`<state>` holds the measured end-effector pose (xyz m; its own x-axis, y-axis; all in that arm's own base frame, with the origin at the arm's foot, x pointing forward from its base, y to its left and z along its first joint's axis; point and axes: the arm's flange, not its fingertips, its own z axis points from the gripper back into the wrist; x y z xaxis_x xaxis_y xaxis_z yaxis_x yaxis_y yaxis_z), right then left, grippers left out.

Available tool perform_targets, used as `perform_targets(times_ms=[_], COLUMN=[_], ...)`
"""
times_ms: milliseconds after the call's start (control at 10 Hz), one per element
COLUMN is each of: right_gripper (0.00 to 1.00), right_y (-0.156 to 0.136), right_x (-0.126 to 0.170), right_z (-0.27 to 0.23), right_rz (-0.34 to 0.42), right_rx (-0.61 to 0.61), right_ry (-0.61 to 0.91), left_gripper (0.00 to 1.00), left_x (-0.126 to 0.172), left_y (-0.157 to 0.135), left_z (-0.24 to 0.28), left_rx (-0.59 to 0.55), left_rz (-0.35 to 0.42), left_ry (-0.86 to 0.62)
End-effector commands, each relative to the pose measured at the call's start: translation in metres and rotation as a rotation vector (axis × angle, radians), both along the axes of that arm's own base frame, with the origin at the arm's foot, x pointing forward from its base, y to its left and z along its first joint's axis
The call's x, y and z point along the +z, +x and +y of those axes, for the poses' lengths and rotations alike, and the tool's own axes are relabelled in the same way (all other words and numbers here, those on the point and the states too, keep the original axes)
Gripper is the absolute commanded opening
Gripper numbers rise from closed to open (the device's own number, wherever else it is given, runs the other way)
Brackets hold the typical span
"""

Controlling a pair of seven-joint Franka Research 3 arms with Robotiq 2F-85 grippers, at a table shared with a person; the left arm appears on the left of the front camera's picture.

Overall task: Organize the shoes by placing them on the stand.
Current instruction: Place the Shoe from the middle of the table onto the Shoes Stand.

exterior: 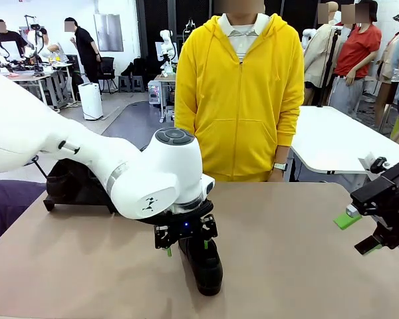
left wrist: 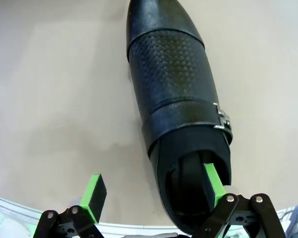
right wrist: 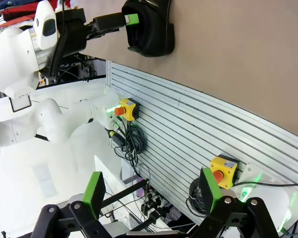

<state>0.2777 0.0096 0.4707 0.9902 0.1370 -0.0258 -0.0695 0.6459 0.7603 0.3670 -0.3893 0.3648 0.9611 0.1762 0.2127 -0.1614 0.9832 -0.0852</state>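
Shoe [exterior: 201,264] up front sits on the bench [exterior: 286,252] with the wide-open left gripper [exterior: 186,247] straddling its heel, nothing grabbed, so racking's not finished.

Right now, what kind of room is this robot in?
Probably a robot lab or workshop. Behind the person in the yellow hoodie, more people work at other tables, and red stop buttons with cables sit by the table.
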Motion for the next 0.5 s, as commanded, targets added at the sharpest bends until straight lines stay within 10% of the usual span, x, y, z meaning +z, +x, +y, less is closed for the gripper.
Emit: perform_targets(times_ms=[0, 200, 400], right_gripper=[1.00, 1.00, 1.00], right_y=[0.0010, 0.0010, 0.0010], right_x=[-0.0011, -0.0011, -0.0011], right_z=[-0.0011, -0.0011, -0.0011], right_rz=[-0.016, -0.016, -0.016], right_rx=[0.016, 0.016, 0.016], right_ry=[0.022, 0.022, 0.022], left_gripper=[1.00, 0.96, 0.00], left_x=[-0.0093, -0.0118, -0.0145], left_y=[0.0085, 0.0093, 0.0088], left_z=[-0.0083, -0.0081, -0.0072], left_rx=[0.042, 0.051, 0.060], left_rz=[-0.021, -0.018, -0.026], left_ry=[0.020, 0.022, 0.034])
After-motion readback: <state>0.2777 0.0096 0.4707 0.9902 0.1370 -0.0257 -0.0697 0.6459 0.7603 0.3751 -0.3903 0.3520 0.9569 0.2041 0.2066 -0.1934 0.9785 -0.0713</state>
